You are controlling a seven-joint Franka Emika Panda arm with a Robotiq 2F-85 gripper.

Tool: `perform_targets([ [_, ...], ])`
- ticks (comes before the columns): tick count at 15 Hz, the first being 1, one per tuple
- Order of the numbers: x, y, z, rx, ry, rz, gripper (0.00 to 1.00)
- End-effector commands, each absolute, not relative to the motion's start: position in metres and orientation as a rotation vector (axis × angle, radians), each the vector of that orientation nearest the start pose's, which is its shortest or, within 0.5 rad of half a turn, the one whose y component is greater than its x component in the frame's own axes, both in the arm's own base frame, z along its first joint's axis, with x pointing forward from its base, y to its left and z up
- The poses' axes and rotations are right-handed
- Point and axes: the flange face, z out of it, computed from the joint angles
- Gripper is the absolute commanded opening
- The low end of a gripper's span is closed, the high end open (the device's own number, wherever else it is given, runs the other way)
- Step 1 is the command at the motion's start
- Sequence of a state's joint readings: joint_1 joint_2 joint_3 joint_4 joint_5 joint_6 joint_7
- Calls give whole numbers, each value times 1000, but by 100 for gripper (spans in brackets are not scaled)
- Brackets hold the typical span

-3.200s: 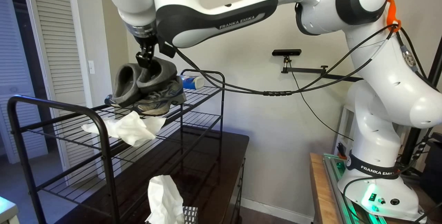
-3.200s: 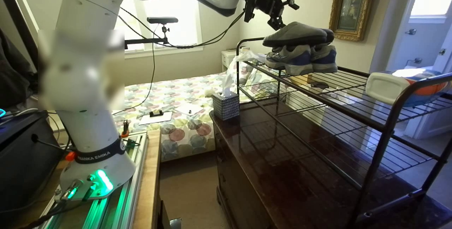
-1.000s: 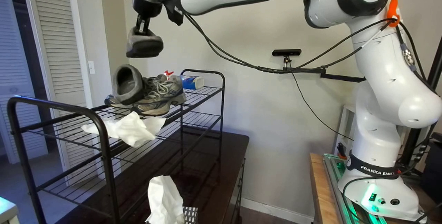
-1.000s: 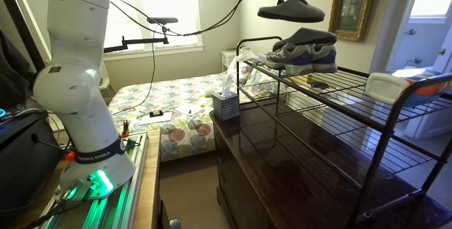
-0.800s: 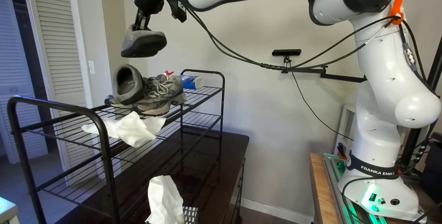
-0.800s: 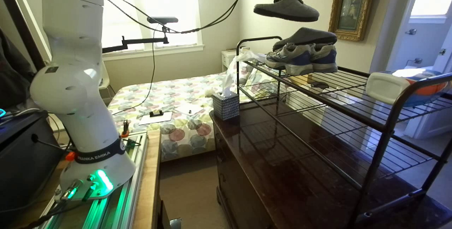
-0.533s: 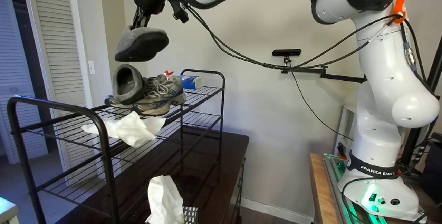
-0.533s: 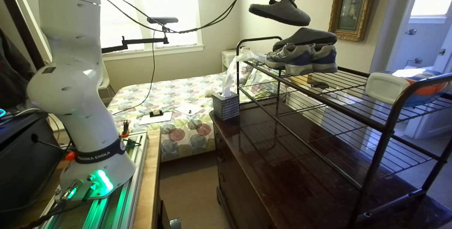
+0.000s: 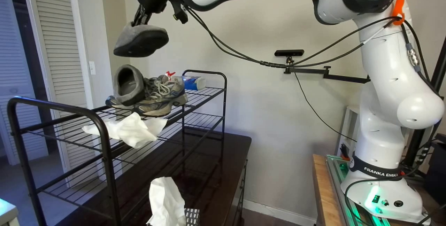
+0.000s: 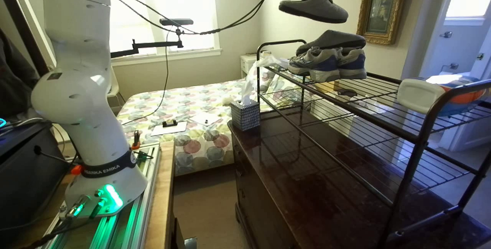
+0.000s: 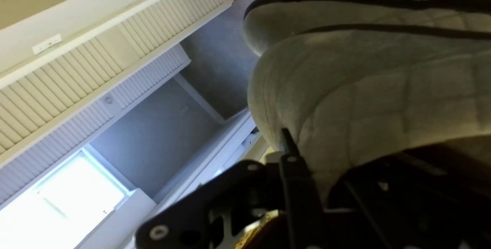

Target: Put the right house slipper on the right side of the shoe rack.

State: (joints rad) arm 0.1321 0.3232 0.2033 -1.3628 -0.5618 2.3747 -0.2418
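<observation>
Hanging above a black metal tube-frame shoe rack (image 9: 107, 154) with wire-grid shelves, a soft grey closed-toe house slipper (image 9: 141, 41) with a dark sole is grasped by the black two-finger gripper (image 9: 140, 22). One of the fingers (image 11: 297, 172) lies against the outer fabric in the wrist view; the other is largely lost in shadow. The slipper is tilted, its sole sloping down to the right in an exterior view. Below and apart from it, the matching grey slipper (image 10: 333, 41) rests tilted on a pair of laced grey-and-blue sneakers (image 10: 320, 65), which stand on the upper shelf. Toward the near left end of that shelf, in an exterior view, lies a crumpled white tissue (image 9: 137, 130); at the far right end, a white, blue and orange plastic container (image 9: 193, 83) lies on its side, its contents hidden. The rack stands on a polished dark brown wooden dresser (image 10: 291, 180). On the dresser's corner, beside the rack, a grey patterned cube-shaped tissue box (image 10: 245, 115) holds white tissue paper (image 10: 249, 88), which rises from its top.
</observation>
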Motion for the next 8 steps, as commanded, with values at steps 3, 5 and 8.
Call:
perform_targets([
  [3,715,119,652,-2945,-1332,-1396,1],
  [5,729,86,647,-2979,-1405,-1383,1],
  [8,744,45,636,-3001,-1511,-1364,1],
])
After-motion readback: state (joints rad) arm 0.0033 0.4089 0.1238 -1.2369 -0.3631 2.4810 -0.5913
